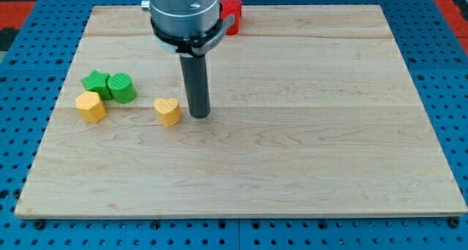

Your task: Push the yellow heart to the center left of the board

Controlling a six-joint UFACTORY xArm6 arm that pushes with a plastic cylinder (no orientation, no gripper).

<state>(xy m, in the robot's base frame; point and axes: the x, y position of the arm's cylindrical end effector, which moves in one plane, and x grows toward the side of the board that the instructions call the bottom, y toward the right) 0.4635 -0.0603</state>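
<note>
Nearest the lower edge of the frame lies bare wood of the worktop point(241, 177). Left of centre sits the yellow heart point(167, 111), and my tip point(199, 115) stands just beside it on its right, whether touching I cannot tell. Further left, a second yellow block point(91, 107) sits below a green star point(96, 82) and a green cylinder point(122, 88). A red block point(232, 14) shows at upper centre, partly behind my arm. I have no fingers, only the rod, holding nothing.
</note>
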